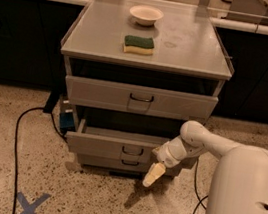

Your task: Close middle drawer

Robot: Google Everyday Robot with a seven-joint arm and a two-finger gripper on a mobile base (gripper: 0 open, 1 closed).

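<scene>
A speckled stone floor (104,200) fills the near ground, with a blue tape cross (31,206) at near left and a black cable (15,146) looping back toward the cabinet. At near right stands the robot's white body (246,197), and its arm reaches left and down to the claw (154,174). The claw hangs pointing at the floor, just in front of the right end of the middle drawer (97,145); it is released, but I cannot tell whether it touches the front. The middle drawer stands pulled well out toward the near side, its dark handle (132,151) left of the claw and the lowest drawer front (100,162) tucked beneath. So the closing looks barely begun: nearly the whole push inward is left. Above, the top drawer (185,106) sits slightly out. Farther back, the grey worktop (198,53) carries a green-and-yellow sponge (138,44) and, beyond it, a pale bowl (146,15).
</scene>
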